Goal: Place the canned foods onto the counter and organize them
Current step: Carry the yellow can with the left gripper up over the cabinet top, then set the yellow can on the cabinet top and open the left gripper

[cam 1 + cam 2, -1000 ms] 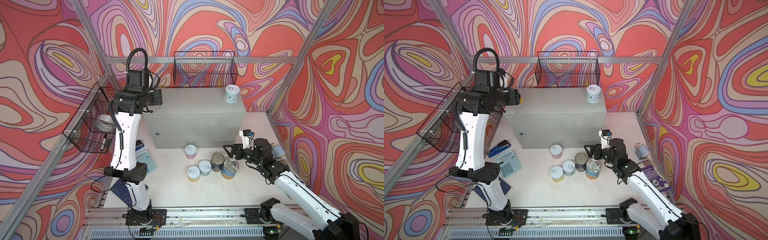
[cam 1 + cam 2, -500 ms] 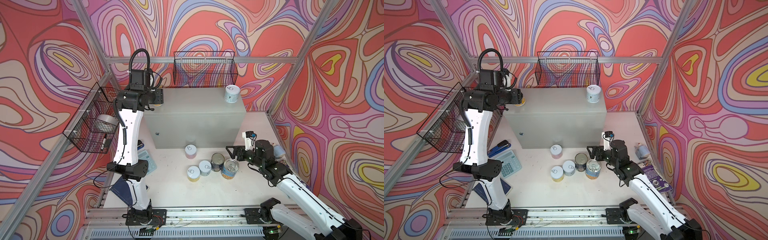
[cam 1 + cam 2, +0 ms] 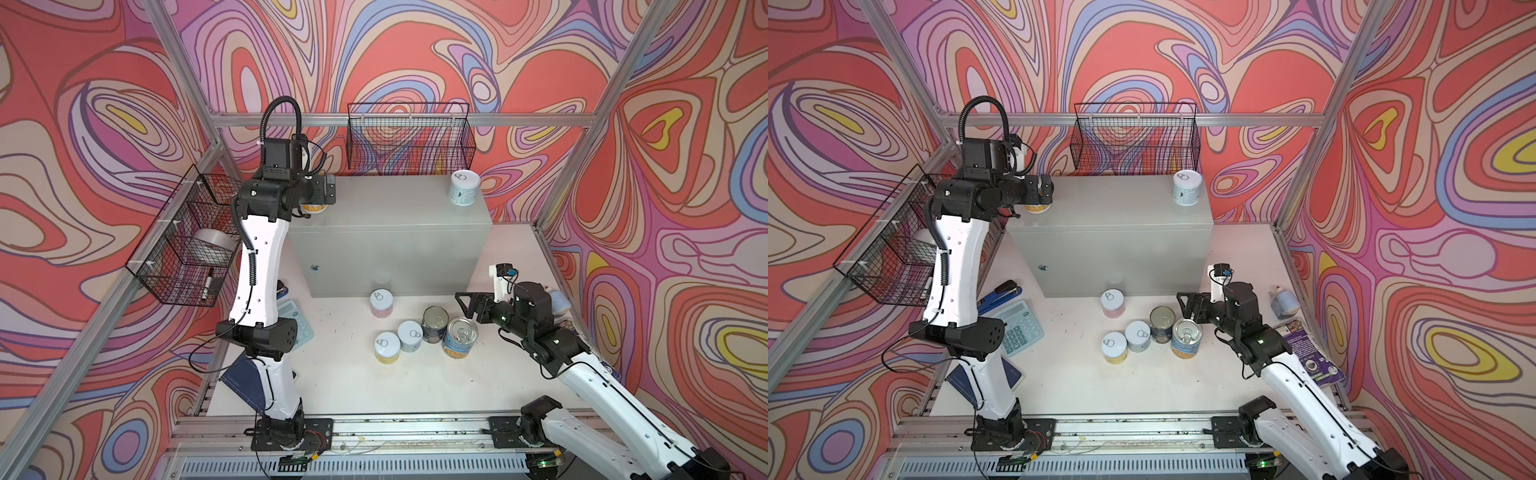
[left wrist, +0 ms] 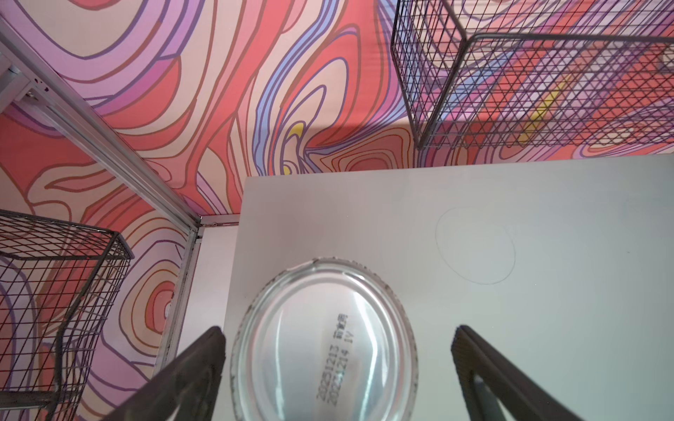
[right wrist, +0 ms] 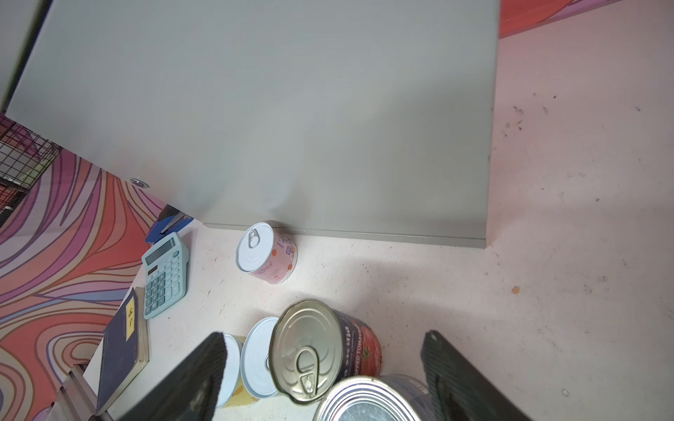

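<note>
Left wrist: fingers [image 4: 189,375] spread astride the tin [image 4: 324,342].

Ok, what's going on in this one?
Two arms are putting cans on the grey counter. The left gripper is open around an orange-yellow can standing at the counter's left edge; a pale blue can stands near its right end. The right gripper, open and empty, hovers by the chopped-tomato can and tall blue can. Those, a pink can, a yellow can and a second pale blue can wait on the white tabletop.

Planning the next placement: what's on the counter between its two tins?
Nothing: bare counter top between the orange-yellow tin and the pale blue tin, seen in both top views.
</note>
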Available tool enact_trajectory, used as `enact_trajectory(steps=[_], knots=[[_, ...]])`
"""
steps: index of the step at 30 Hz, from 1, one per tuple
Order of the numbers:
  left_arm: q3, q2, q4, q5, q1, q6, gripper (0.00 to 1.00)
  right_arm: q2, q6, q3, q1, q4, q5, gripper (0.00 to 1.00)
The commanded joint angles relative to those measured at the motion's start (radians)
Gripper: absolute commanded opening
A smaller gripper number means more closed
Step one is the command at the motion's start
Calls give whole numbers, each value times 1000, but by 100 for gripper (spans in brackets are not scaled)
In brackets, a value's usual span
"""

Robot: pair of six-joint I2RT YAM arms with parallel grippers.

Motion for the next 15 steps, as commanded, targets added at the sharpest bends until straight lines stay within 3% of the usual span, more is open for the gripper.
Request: enact_trajectory(steps=[1,6,12,15], knots=[[-51,-70,54,11,4,-8,100,-17,6,-14,-2,-28,15,88],[-213,-203,132,11,-19,-31,100,-45,33,-5,-1,-55,67,96],[-571,-435,297,-152,-143,32,100,-36,26,30,-2,-161,113,98],[-724,-549,359,-171,-176,10,100,-29,41,29,-1,-190,113,98]])
